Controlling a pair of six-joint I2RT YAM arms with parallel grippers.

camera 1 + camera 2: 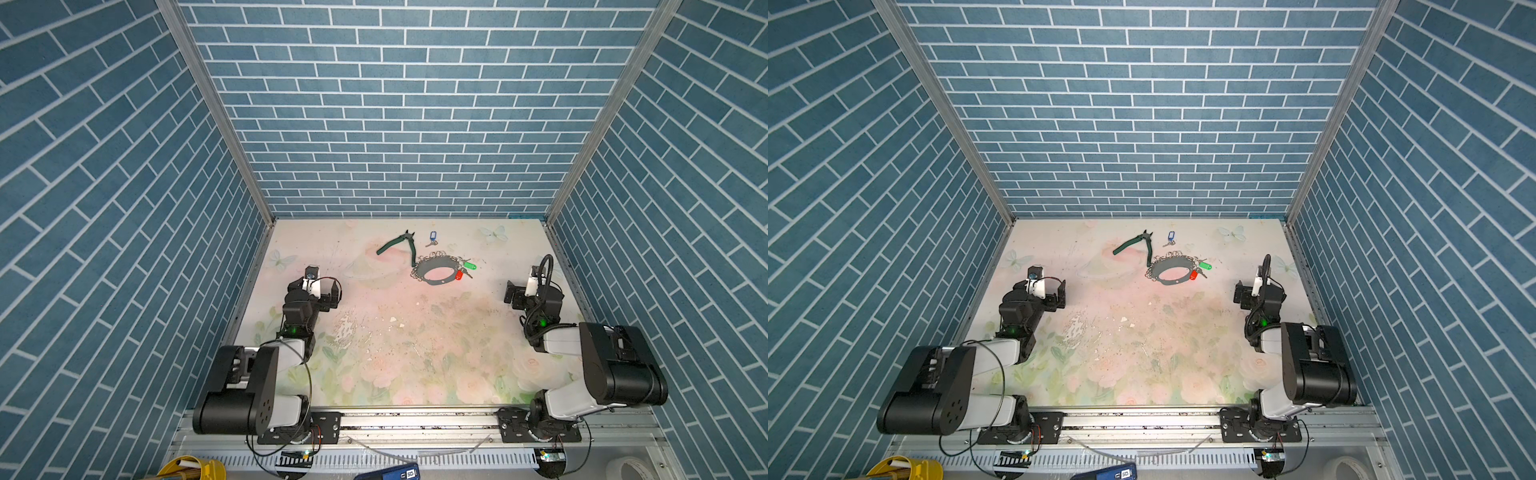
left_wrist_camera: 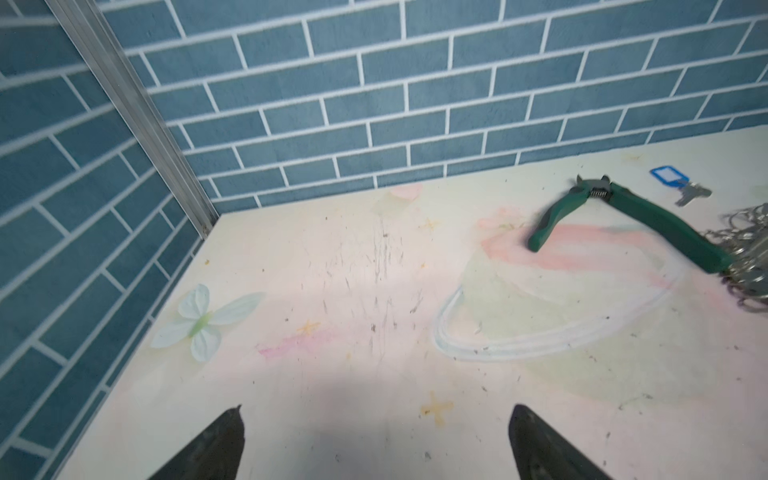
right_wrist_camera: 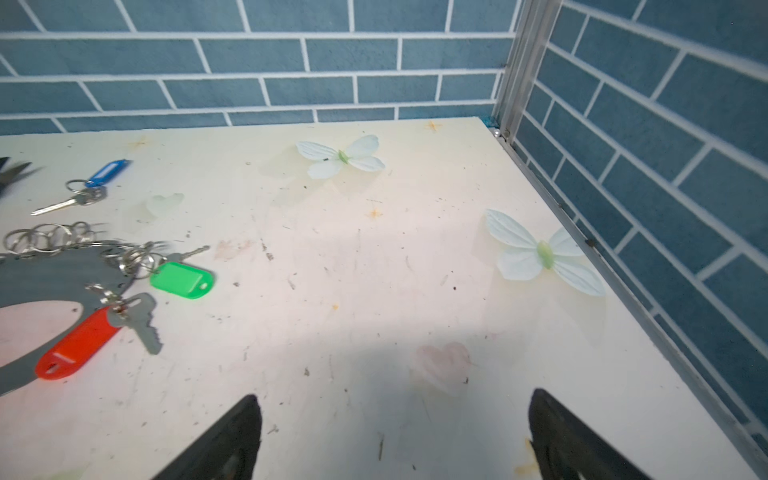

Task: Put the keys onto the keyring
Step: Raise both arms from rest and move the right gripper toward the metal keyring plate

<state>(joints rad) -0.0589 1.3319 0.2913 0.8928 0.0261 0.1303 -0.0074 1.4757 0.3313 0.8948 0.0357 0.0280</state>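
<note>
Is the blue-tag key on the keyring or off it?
Off. The blue-tag key lies loose on the table, with a clear gap between it and the keyring.

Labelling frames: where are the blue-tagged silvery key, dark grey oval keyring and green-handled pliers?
Blue-tagged key (image 3: 107,172): right wrist view, blue tag.
Dark grey keyring (image 1: 440,263): in a top view, far band.
Green-handled pliers (image 2: 665,228): left wrist view, handle.

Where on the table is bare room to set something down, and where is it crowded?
Free: the wide middle of the table, between the left gripper and the right gripper. Crowded: the far middle, where the green-handled pliers, the blue-tagged key and the keyring, with its green-tagged key and red-tagged key, lie close together.
</note>
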